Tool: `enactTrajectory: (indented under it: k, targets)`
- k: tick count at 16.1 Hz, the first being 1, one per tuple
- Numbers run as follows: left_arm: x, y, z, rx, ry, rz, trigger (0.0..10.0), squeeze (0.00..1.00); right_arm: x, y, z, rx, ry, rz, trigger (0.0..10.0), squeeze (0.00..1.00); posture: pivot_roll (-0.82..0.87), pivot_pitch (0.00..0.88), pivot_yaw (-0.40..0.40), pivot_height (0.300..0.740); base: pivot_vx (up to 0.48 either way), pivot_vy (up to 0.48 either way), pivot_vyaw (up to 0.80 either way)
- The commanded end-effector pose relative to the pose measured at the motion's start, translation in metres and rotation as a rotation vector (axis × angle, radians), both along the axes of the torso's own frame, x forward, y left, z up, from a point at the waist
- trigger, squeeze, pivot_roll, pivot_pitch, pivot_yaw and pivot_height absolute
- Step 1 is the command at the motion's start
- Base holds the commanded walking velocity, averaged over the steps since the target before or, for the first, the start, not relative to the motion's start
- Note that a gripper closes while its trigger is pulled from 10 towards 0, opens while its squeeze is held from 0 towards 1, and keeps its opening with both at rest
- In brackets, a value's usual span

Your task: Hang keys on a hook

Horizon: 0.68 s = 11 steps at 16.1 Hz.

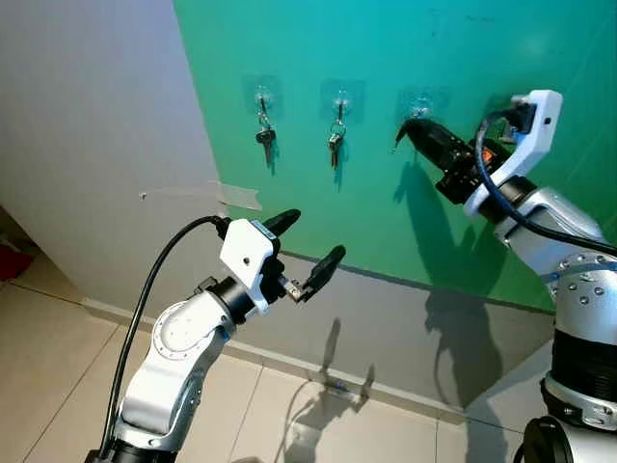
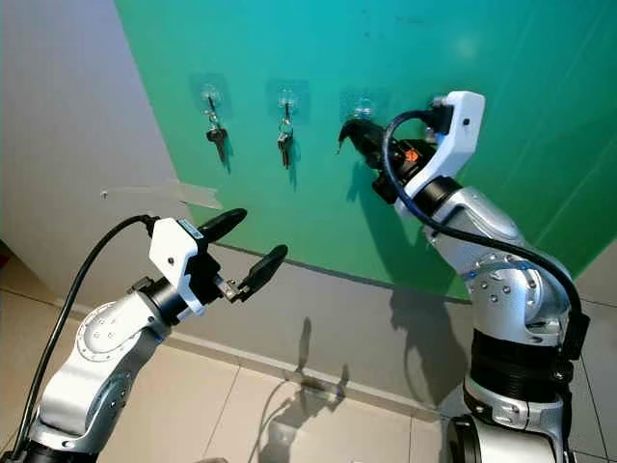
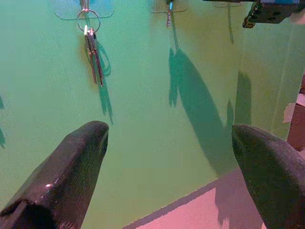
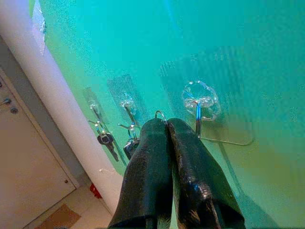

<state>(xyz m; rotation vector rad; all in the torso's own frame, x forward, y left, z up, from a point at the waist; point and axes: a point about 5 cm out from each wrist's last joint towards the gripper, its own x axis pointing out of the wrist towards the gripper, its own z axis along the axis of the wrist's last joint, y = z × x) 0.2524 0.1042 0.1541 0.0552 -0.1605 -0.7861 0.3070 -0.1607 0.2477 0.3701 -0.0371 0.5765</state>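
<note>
Four clear stick-on hooks sit in a row on the green wall (image 1: 386, 222). A black-headed key (image 1: 265, 137) hangs from the left hook and a bunch of keys (image 1: 335, 145) from the second one. My right gripper (image 1: 410, 127) is raised to the third hook (image 4: 199, 102), fingertips just beside its metal prong. It is shut on a key ring (image 4: 160, 114), and a small key (image 1: 395, 145) dangles below the tips. My left gripper (image 1: 313, 236) is held lower and further left, in front of the wall, open with nothing in it.
A strip of tape (image 1: 238, 196) sticks to the grey wall on the left. Below the green panel run a grey band and a tiled floor (image 1: 289, 405). A red object (image 1: 10, 262) lies at the far left. A door (image 4: 28, 167) stands beside the wall.
</note>
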Motion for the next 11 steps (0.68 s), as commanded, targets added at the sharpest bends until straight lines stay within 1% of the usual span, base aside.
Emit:
enactTrajectory:
  k: [1, 3, 8, 11]
  targets:
    - [0.000, -0.002, 0.005, 0.005, -0.018, -0.022, 10.0, 0.00, 0.002, -0.004, 0.004, -0.005, -0.002, -0.022, 10.0, 0.00, -0.03, 0.000, 0.035, 0.740, 0.000, 0.000, 0.00]
    - [-0.001, -0.002, 0.004, 0.004, -0.016, -0.021, 10.0, 0.00, 0.003, -0.005, 0.000, -0.015, 0.021, -0.030, 10.0, 0.00, -0.03, 0.000, 0.036, 0.740, 0.000, 0.000, 0.00]
    - [-0.003, -0.001, 0.003, 0.010, -0.007, -0.024, 10.0, 0.00, 0.010, -0.006, -0.005, 0.007, 0.072, -0.069, 10.0, 0.00, -0.03, 0.000, 0.039, 0.740, 0.000, 0.000, 0.00]
    - [-0.003, -0.001, 0.003, 0.011, -0.006, -0.025, 10.0, 0.00, 0.012, -0.007, -0.005, 0.028, 0.081, -0.088, 10.0, 0.00, -0.03, 0.000, 0.042, 0.740, 0.000, 0.000, 0.00]
